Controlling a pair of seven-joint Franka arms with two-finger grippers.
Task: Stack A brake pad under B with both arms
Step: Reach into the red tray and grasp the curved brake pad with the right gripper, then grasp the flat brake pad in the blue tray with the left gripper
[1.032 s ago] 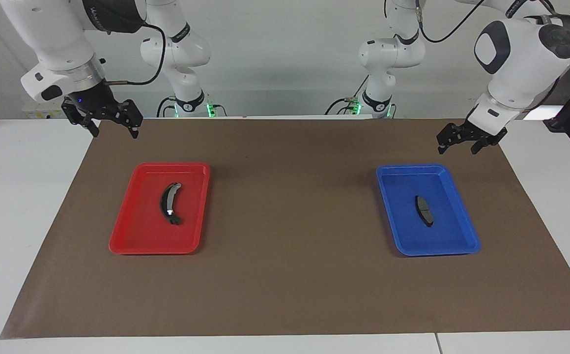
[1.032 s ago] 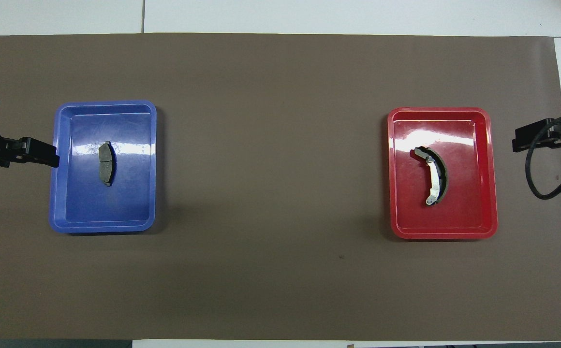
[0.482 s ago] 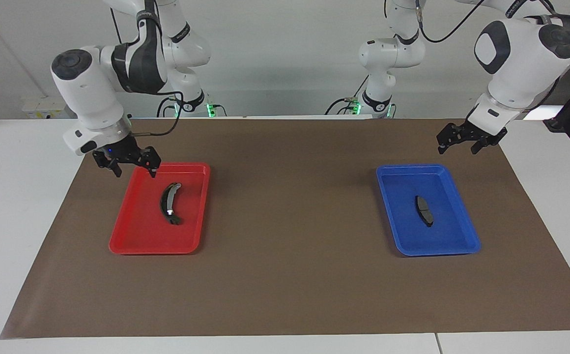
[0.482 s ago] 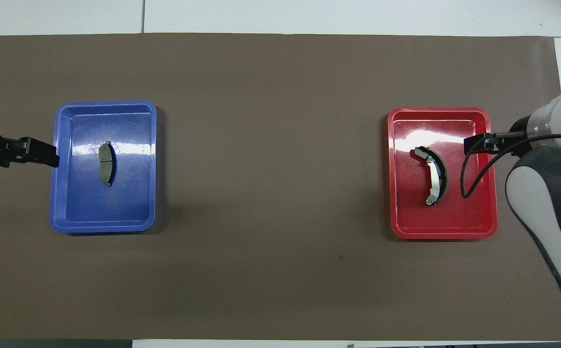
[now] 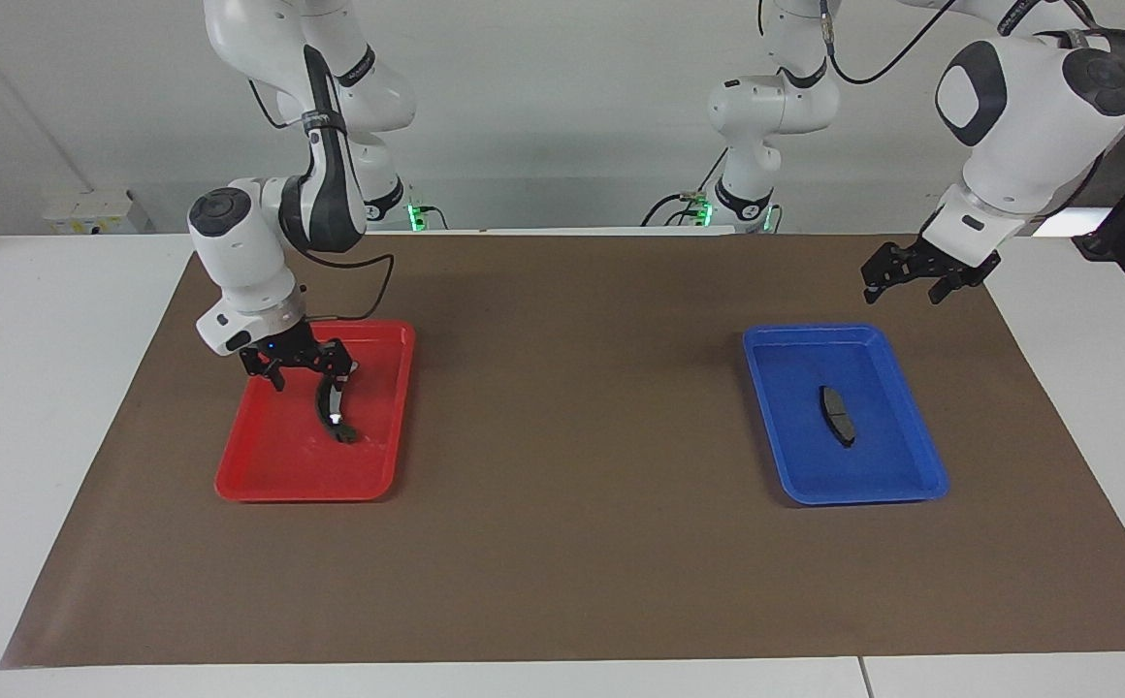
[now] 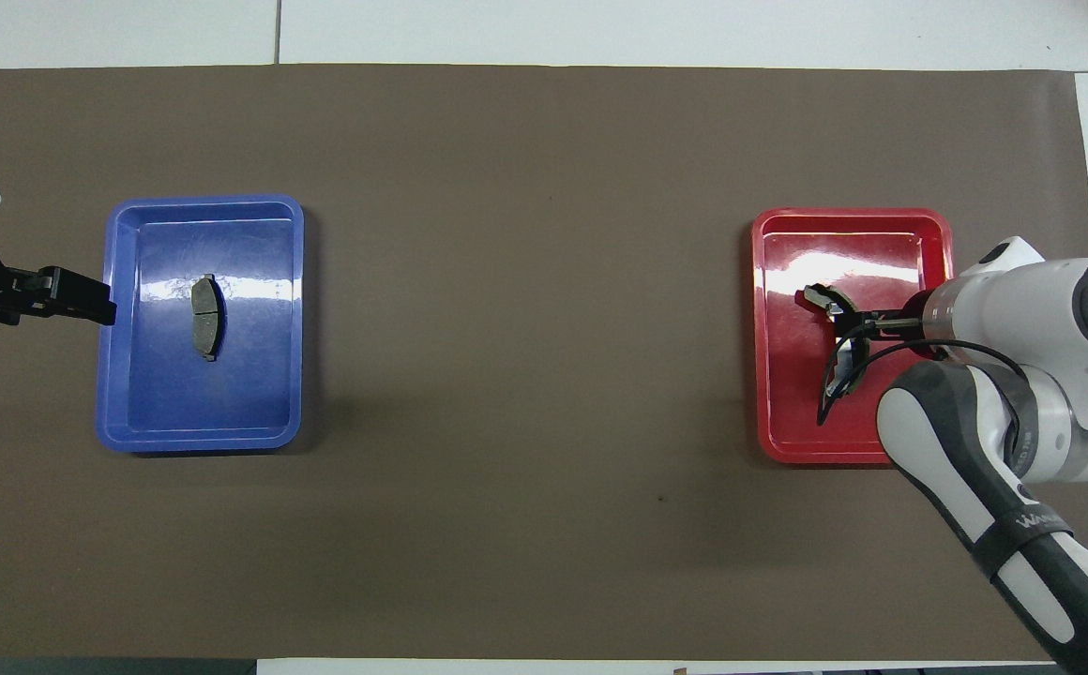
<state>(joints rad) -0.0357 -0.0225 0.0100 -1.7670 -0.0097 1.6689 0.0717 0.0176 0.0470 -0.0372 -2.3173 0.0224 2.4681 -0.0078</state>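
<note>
I see a brown mat (image 5: 572, 465) covering my white table (image 5: 48, 407), with a glossy red tray (image 5: 272, 475) and a glossy blue tray (image 5: 873, 485) on it. The A brake pad (image 5: 837, 415) is plain dark grey. B (image 5: 335, 412) is dark with a light grey strip and a small white spot; both arms are white and grey with black fingers (image 5: 339, 368).

A brake pad (image 5: 837, 415): short, flat, dark grey, lying flat mid blue tray (image 5: 897, 490). B (image 5: 334, 412): long curved crescent, light strip, white spot, lying in red tray (image 5: 262, 480), partly covered from above.
</note>
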